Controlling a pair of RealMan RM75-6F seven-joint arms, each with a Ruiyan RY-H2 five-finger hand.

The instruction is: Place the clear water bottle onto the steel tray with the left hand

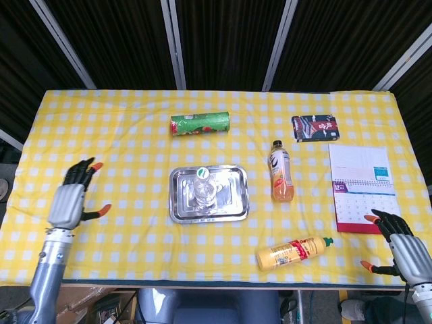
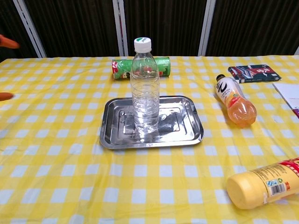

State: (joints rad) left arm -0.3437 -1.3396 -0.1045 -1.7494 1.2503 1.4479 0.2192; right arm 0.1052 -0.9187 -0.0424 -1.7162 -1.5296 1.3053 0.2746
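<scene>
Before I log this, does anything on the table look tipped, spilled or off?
The orange drink bottle, yellow bottle and green tube can lie on their sides. The clear water bottle stands upright on the steel tray; the left hand is clear of it. No spills visible.

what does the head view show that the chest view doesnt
Only the head view shows the whole left hand and the right hand, both open and clear of everything, plus the full white desk calendar. Only the chest view shows the clear water bottle from the side, standing upright. Both show the steel tray under it, the green tube can and the lying yellow bottle.
</scene>
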